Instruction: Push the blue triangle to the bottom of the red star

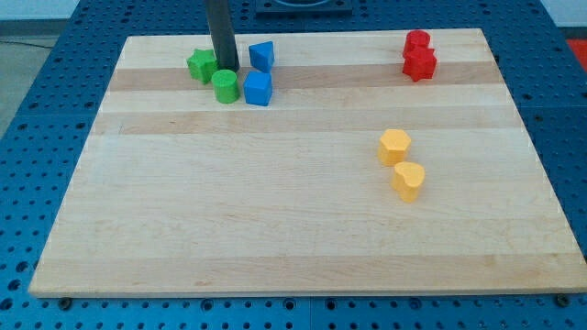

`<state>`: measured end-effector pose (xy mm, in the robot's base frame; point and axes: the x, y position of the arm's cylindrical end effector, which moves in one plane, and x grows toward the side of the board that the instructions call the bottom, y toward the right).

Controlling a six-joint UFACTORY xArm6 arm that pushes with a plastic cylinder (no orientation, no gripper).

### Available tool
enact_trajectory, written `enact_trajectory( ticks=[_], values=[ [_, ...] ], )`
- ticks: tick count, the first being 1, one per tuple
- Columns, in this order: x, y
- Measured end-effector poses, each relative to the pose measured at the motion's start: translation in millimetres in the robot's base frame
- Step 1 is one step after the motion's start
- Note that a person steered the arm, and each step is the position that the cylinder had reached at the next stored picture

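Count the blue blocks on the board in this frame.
2. One blue block sits near the view's top, just right of my tip; the other blue block lies directly below it, beside a green block. None appear hidden.

A pale wooden board (303, 229) rests on a blue (perforated) table (27, 110).

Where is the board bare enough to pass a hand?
Bare: everything below the yellow blocks, plus the top strip between the blue blocks and red blocks. Crowded: top left, where my tip stands among green blocks and blue.
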<state>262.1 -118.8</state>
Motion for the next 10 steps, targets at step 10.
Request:
enact_trajectory(
  ticks=[10],
  values=[
    [43, 217]
  ],
)
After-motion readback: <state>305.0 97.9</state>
